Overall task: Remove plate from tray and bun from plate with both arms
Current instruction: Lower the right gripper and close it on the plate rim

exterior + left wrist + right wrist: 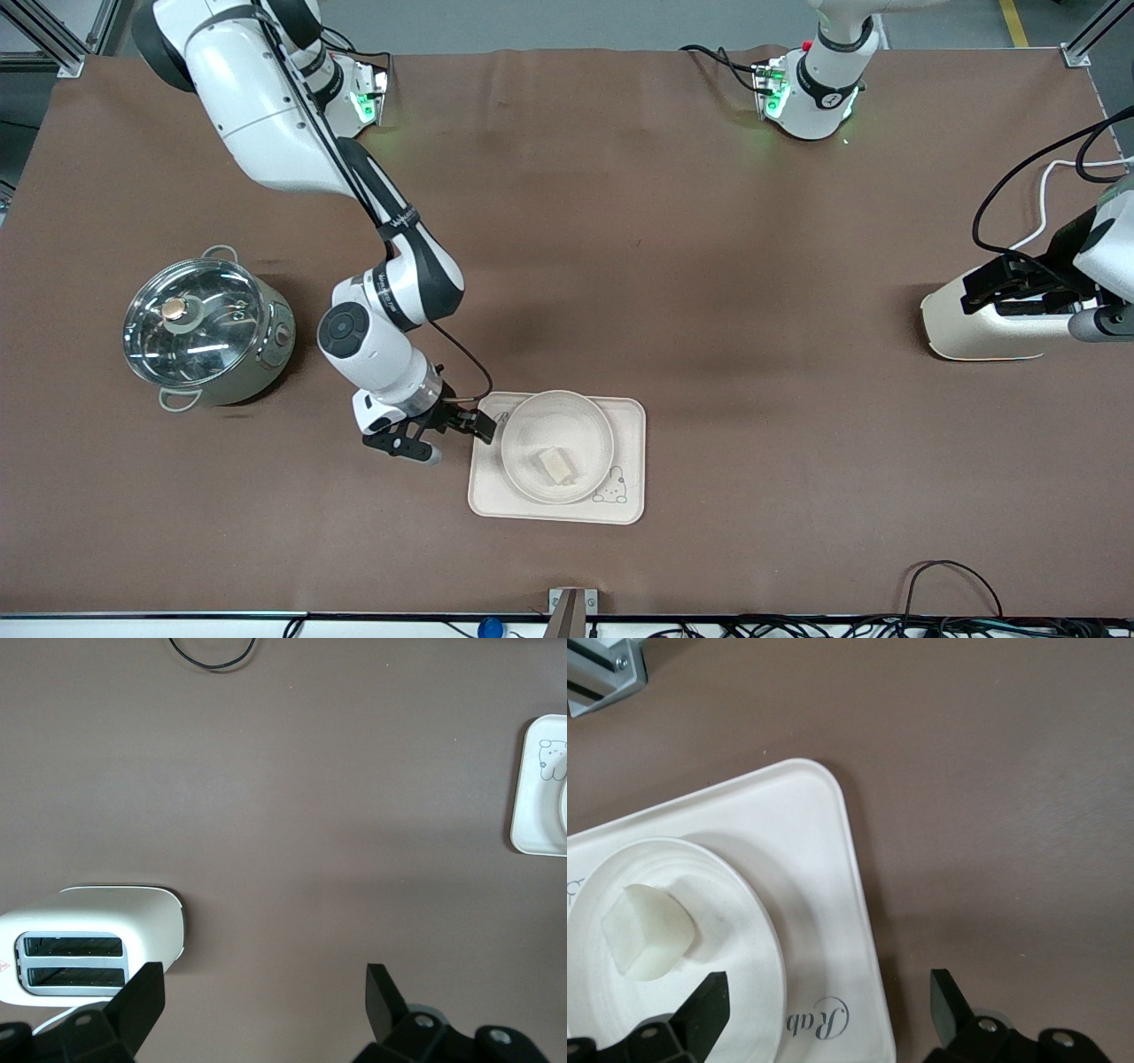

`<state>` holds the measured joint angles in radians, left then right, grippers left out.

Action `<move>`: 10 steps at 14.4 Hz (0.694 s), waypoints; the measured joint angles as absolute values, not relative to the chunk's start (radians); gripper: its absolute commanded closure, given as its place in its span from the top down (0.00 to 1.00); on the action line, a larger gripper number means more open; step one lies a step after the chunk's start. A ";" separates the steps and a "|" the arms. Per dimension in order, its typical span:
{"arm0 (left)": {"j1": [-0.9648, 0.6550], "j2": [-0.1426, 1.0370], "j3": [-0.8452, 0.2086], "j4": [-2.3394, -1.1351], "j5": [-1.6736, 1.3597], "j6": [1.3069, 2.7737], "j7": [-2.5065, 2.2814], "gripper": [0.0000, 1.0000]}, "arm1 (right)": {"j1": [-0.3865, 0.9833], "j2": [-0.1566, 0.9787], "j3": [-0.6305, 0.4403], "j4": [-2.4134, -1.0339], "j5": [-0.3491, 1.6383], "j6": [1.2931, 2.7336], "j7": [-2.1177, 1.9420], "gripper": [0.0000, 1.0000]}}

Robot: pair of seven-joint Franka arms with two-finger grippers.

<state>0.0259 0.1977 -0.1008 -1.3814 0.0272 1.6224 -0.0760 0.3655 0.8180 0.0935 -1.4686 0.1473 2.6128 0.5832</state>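
The round cream-white plate [578, 424] sits on the rectangular rabbit tray [626, 427], in the part of the table nearer the front camera. The small pale bun [555, 464] lies in the plate. My right gripper [454, 440] is open and empty, low over the tray's edge toward the right arm's end of the table. In the right wrist view its fingers straddle that edge [830, 997], with the plate [749, 935], bun [647, 935] and tray [824, 859] close by. My left gripper [983, 292] is open and empty over the toaster, also seen in its wrist view [266, 992].
A steel pot with a glass lid [208, 328] stands toward the right arm's end of the table. A cream toaster [974, 332] stands at the left arm's end; it also shows in the left wrist view [97, 939], as does the tray's corner [536, 797]. Cables lie along the front edge.
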 measured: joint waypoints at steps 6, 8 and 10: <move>0.021 0.198 -0.101 -1.381 0.027 1.622 -0.076 1.00 | 0.436 0.860 0.091 -1.459 0.137 2.668 0.583 0.66; 0.018 0.199 -0.102 -1.381 0.027 1.622 -0.076 1.00 | 0.437 0.869 0.088 -1.456 0.093 2.684 0.583 0.30; 0.018 0.200 -0.102 -1.381 0.027 1.623 -0.076 1.00 | 0.437 0.880 0.084 -1.451 0.070 2.690 0.582 0.00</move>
